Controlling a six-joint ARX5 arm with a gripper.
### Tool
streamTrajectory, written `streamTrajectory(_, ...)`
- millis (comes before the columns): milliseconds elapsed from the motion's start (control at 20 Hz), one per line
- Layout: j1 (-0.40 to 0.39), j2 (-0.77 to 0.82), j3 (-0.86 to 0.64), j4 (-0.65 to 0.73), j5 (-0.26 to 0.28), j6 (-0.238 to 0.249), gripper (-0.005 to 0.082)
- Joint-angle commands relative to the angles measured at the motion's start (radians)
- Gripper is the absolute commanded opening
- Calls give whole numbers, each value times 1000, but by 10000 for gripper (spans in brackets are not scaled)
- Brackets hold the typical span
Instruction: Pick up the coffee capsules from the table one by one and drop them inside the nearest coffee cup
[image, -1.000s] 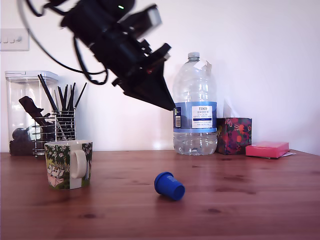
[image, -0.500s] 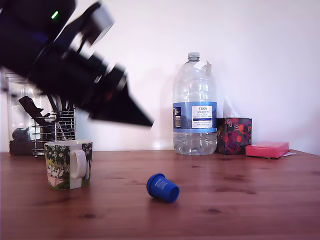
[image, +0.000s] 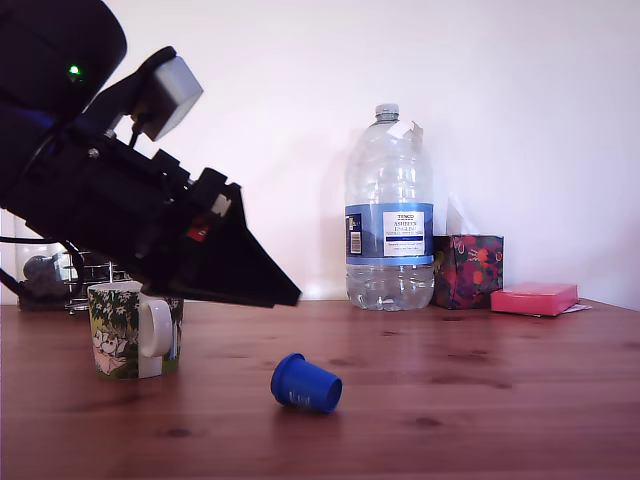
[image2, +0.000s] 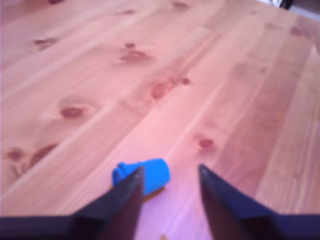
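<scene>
Capsules: you see one, blue (image: 305, 384), on its side on the worktop (image: 480, 400).
Cups: one mug (image: 134, 327), at the capsule's 9 o'clock in the exterior view.
Tool (image2: 169, 175): jaws apart, empty.

I am holding my arm (image: 90, 190) low, angling down toward the exterior view's right. My end effector (image2: 170, 172) is pointing downward, its jaws parted, gripping nothing.

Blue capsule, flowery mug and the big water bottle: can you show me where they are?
blue capsule (image: 305, 384), exterior view, on its side wall.
mug (image: 116, 331), exterior view, on its leafy printed side.
water bottle (image: 390, 165), exterior view, on clear plastic above the label.
</scene>
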Motion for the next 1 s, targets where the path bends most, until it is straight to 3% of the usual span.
streamTrajectory(0,-11,-10,0,-16,-8,28,666)
streamTrajectory(200,-16,-10,0,-31,-28,77,667)
streamTrajectory(300,-16,-8,0,-31,-64,47,667)
streamTrajectory(500,-30,19,5,-20,-92,-5,668)
streamTrajectory(650,-53,64,31,-16,-97,-31,716)
streamTrajectory(950,-101,203,136,-21,-235,-76,715)
